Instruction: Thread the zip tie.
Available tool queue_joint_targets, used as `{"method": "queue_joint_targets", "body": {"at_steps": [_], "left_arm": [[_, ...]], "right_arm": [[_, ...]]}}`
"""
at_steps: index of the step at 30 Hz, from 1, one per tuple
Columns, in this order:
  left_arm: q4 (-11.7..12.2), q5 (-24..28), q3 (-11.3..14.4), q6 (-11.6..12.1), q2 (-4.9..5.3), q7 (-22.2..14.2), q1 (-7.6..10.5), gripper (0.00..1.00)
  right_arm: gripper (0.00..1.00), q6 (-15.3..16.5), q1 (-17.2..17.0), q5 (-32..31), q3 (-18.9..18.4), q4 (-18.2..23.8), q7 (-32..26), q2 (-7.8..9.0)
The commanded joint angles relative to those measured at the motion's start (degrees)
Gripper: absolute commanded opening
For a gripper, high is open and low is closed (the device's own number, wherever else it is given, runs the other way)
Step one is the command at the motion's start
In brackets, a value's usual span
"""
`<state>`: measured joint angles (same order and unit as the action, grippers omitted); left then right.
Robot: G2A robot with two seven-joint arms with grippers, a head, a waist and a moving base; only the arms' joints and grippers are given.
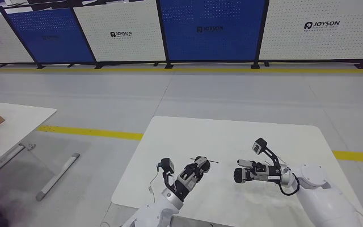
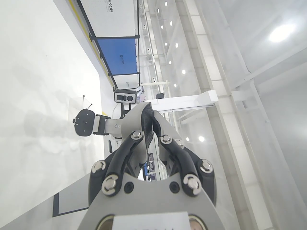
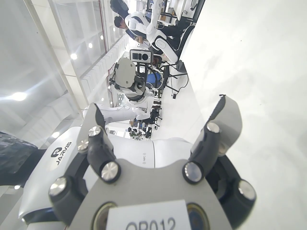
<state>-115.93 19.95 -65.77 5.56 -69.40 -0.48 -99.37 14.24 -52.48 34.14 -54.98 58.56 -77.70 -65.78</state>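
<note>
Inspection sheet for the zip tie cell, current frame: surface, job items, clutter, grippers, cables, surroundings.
Surface: white table, rounded corners.
Job's things: zip tie, a thin dark strand pinched in the left gripper's fingertips.
Clutter: nothing seen.
Grippers: left gripper shut, holding the zip tie; right gripper open, empty, facing the left one.
Cables: pale cable at the left wrist; black cable looping at the right wrist.
Surroundings: blue and white partition panels, yellow floor line, second table.
</note>
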Motion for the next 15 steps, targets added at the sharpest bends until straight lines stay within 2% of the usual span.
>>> {"method": "queue_joint_targets", "body": {"at_steps": [1, 5, 9, 13, 15], "left_arm": [[-1.4, 0.9, -0.3, 0.9, -0.06, 0.4, 0.03, 0.00], [-4.8, 2.2, -1.6, 2.7, 0.02, 0.4, -1.30, 0.00], [-6.3, 1.2, -2.8, 2.5, 0.25, -0.3, -2.67, 0.00], [-5.6, -2.3, -2.9, -0.5, 0.34, 0.7, -2.73, 0.00], [-4.7, -5.7, -2.7, -3.4, 0.47, 0.6, -2.27, 0.00]], "right_arm": [[1.00, 0.0, 0.0, 0.0, 0.0, 0.0, 0.0, 0.00], [1.00, 0.0, 0.0, 0.0, 0.0, 0.0, 0.0, 0.00], [1.00, 0.0, 0.0, 0.0, 0.0, 0.0, 0.0, 0.00], [1.00, 0.0, 0.0, 0.0, 0.0, 0.0, 0.0, 0.00], [1.00, 0.0, 0.0, 0.0, 0.0, 0.0, 0.0, 0.00]]}}
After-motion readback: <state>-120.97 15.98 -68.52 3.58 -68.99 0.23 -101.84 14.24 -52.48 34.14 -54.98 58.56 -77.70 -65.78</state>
